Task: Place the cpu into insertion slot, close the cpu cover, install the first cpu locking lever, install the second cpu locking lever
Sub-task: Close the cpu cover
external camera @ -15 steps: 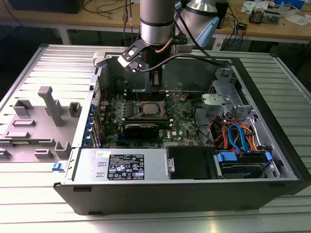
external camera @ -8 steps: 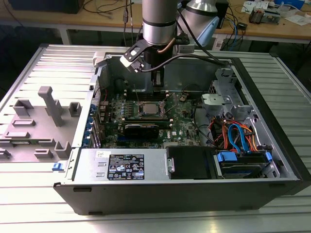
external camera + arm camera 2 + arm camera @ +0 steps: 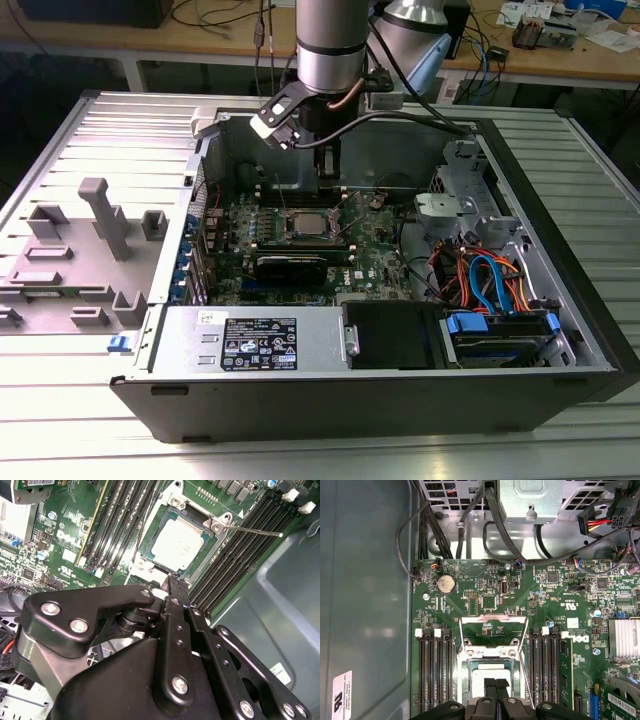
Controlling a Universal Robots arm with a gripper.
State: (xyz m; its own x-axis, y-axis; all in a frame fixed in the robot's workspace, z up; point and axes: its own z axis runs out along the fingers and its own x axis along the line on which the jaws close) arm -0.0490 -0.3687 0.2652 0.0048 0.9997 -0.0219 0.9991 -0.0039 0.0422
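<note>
My gripper [image 3: 495, 681] hangs low over the green board [image 3: 485, 580] inside the open computer case [image 3: 365, 605]. Its two black fingers are pinched together, with nothing between them that I can see. The chip [image 3: 492, 672] sits flat in its socket [image 3: 490, 653], under the fingertips, with most of it on the side away from the round battery [image 3: 446, 583]. The cover [image 3: 492, 616] is not down. Its silver frame is folded back off the socket on the battery side, which I judge to be toward the exterior view's right, so its hinge edge runs near to far across the board. A thin wire lever [image 3: 257, 530] juts from the socket's corner over the memory slots [image 3: 436, 670] and looks free of any catch. Those slots flank the socket on its near and far sides. The loose black cables [image 3: 490, 525] beyond the battery are well apart from the tool
</note>
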